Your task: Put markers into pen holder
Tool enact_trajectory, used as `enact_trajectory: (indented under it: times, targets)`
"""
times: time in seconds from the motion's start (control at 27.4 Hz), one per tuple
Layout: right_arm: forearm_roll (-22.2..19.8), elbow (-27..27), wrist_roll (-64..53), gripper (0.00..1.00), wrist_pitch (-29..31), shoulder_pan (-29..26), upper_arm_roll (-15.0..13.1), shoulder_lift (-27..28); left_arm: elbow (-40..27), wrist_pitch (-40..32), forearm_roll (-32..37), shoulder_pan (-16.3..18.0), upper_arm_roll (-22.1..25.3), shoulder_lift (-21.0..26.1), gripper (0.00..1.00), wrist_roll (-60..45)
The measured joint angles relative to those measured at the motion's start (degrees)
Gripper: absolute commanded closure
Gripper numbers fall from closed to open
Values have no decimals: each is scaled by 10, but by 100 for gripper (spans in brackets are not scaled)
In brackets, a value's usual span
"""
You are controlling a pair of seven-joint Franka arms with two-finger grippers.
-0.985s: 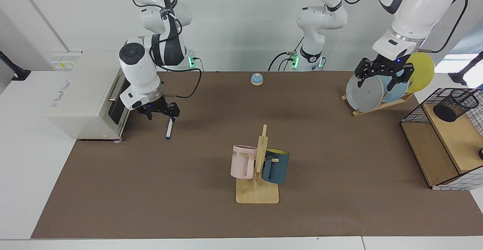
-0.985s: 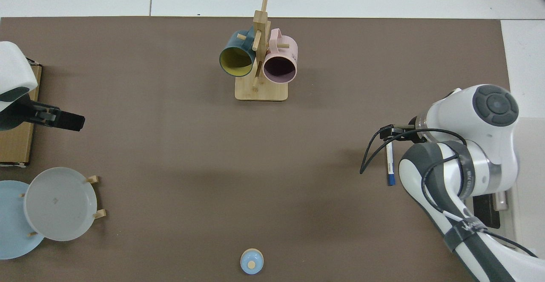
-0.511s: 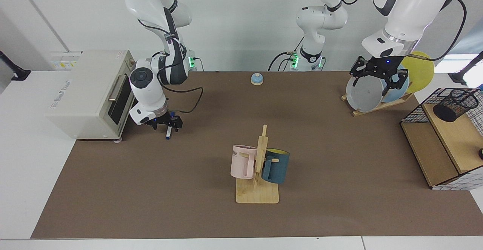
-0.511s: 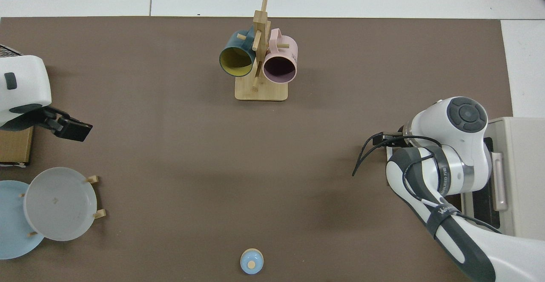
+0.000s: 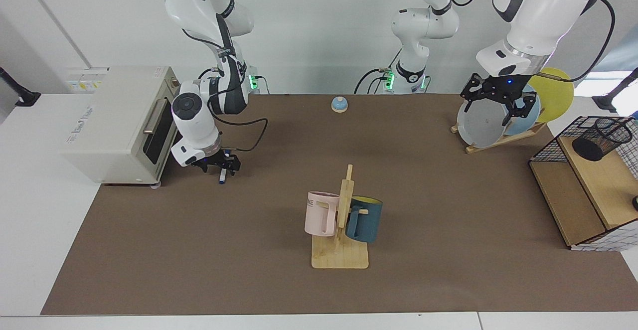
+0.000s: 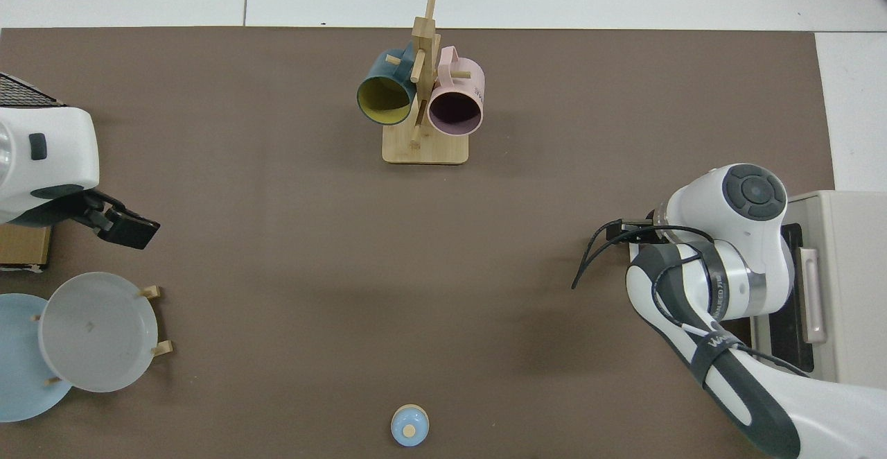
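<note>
Marker first: a slim white barrel with a dark blue end, lying on the brown mat at left of centre in the facing view, just beside the cream toaster oven. The right gripper is down over it, black fingers straddling the barrel; whether they have closed on it cannot be told (in the top view the arm's own bulk hides the marker). The pen holder, a black wire-mesh cup with a solid rim, rests tilted on the wooden shelf of a black wire-grid basket at the far right edge. The left gripper hangs at upper right with its fingers spread wide and empty, in front of the grey plate in a wooden rack. Lower centre, a wooden mug tree carries a pink mug, printed with letters ending "ME", and a dark blue mug with a yellow inside. A small blue bell sits at top centre.
</note>
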Motion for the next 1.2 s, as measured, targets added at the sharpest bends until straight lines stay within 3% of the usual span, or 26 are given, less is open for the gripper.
enact_trajectory:
  times: [0.62,0.8,1.02,1.2]
  targets:
    - [14,14,38,100,-7,1,1,-1,-27,-7,0,-10,-88,-19,0,81]
    - [93,73,89,100,-111,7,2,-17,-30,-5,-6,-10,-116,-23,0,87]
    - [154,187,225,100,-285,24,3,-37,-49,1,-16,-11,-154,-36,0,80]
    - [196,259,361,100,-388,51,6,-43,-68,19,-25,-13,-163,-50,0,78]
